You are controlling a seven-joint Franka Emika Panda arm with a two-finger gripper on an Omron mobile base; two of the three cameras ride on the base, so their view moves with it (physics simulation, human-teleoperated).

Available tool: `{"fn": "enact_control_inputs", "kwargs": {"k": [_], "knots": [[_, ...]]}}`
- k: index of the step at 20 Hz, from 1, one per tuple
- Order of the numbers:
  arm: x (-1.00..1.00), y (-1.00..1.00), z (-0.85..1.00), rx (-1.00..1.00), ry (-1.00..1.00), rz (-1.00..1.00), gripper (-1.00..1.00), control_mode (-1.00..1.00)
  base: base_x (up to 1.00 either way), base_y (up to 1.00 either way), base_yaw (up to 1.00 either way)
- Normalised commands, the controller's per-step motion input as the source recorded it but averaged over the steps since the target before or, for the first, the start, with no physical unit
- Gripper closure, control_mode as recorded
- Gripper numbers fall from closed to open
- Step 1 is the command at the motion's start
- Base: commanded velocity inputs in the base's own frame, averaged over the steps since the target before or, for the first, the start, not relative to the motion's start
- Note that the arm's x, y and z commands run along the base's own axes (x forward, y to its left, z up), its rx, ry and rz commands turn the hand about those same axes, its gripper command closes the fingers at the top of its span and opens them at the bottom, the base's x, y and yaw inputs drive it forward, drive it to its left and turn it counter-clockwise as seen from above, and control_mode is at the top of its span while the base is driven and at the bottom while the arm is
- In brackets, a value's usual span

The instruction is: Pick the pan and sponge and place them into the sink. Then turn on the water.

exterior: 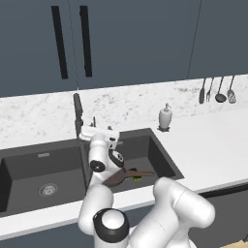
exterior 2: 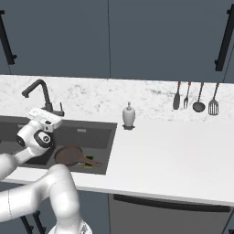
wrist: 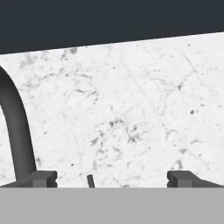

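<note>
- One round reddish-brown frying pan [exterior 2: 68,155] and one green-and-yellow sponge block [exterior 2: 93,163] lie in the right basin of the dark grey double sink [exterior 2: 98,130].
- My claw [wrist: 112,179] is wide, empty, near the tall dark faucet [exterior 2: 40,93].
- One stiff side lever [wrist: 91,180]: I'd push it, not pinch.

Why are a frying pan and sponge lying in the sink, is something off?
Nothing looks spilled or broken. The pan lies flat in the right basin of the sink with the sponge beside its handle. No water runs from the faucet.
</note>
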Motion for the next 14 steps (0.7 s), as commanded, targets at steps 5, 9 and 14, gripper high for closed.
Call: {"fn": "enact_control_inputs", "kwargs": {"k": [5, 9, 14], "knots": [[0.13, -0.52, -0.19, 0.00, 0.00, 0.00, -1.00, -1.00, 0.00, 0.00, 0.00], [0.03, -0.32, -0.17, -0.02, 0.00, 0.03, -1.00, -1.00, 0.00, 0.00, 0.00], [0.13, -0.10, -0.03, -0.10, 0.00, 0.10, -1.00, -1.00, 0.00, 0.00, 0.00]]}}
